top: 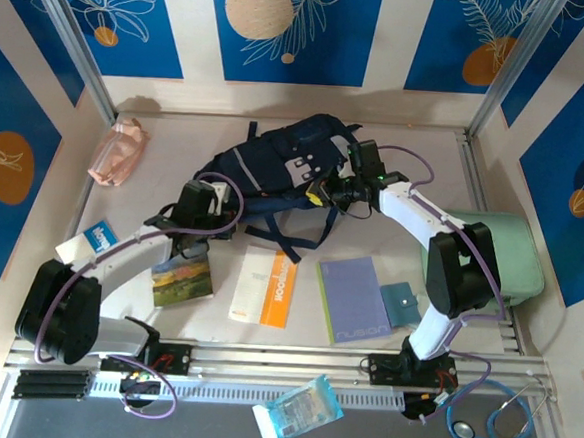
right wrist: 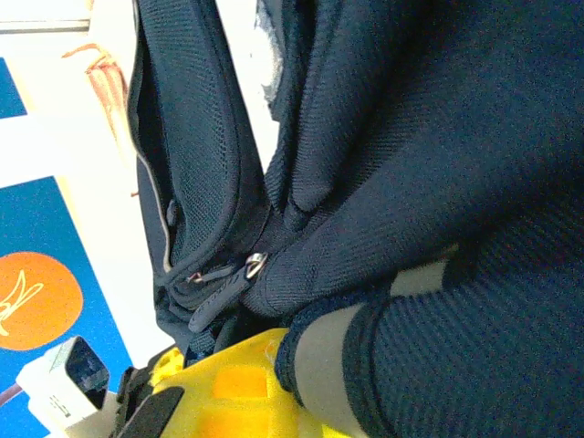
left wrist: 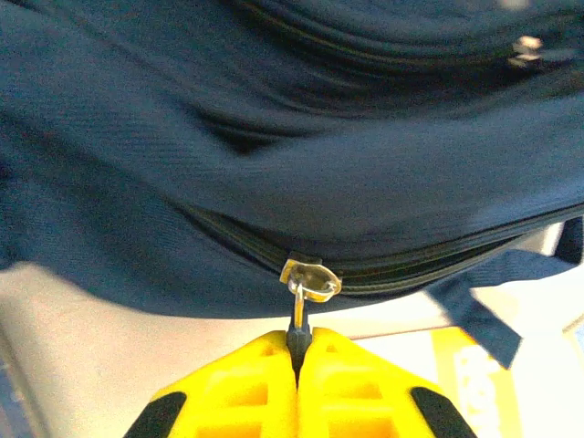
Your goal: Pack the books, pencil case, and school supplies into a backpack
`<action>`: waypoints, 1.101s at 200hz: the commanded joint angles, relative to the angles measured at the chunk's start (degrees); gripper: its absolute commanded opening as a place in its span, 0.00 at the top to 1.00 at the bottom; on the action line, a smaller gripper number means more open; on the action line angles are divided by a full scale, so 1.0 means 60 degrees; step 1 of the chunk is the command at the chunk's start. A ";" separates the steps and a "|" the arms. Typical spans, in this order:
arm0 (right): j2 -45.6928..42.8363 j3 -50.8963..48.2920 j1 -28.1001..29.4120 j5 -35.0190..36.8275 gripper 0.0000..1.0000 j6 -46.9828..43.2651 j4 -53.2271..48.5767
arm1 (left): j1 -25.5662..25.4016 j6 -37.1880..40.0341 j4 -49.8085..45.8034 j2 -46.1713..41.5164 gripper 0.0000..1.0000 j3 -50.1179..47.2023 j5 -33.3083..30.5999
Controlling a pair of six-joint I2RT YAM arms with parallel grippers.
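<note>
Now yellow fingers of the left gripper pinch the small silver zip tab of the dark navy cloth backpack at the far middle, the right gripper squeezes its cloth tight, so pull slowly along the zip.

No text legible. Lettering along orange band of white book, too small to read. Faint word low on lavender notebook, blurred. White marks on blue tag, unreadable.
</note>
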 commanded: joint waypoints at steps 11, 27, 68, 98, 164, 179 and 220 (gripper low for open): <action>-0.0149 -0.0087 -0.0807 0.0268 1.00 -0.0510 0.0124 | 0.0488 0.0659 -0.1115 -0.0219 1.00 0.0372 -0.0723; -0.0105 -0.0049 -0.1088 0.0282 1.00 -0.0685 0.0140 | 0.0590 0.0925 -0.1375 -0.0062 1.00 0.0648 -0.0841; 0.0272 0.0281 -0.1774 -0.0002 1.00 -0.1372 0.0116 | 0.0646 0.1328 -0.1506 0.0717 1.00 0.1376 0.0139; 0.0712 0.0557 -0.1997 -0.0153 0.98 -0.1755 -0.0096 | 0.0475 0.1099 -0.1460 0.1054 1.00 0.1786 0.0938; -0.0181 -0.0120 -0.2361 -0.0143 0.45 -0.1287 -0.0679 | -0.0572 0.1302 -0.3019 0.1585 1.00 0.4017 0.1429; -0.0822 -0.0737 -0.2580 -0.0437 0.40 -0.0717 -0.0278 | -0.0805 0.1328 -0.3378 0.1820 1.00 0.4658 0.1373; -0.2425 -0.1651 -0.2384 0.0906 0.30 0.0011 -0.1187 | -0.1533 0.0971 -0.3671 0.2533 1.00 0.5531 0.1178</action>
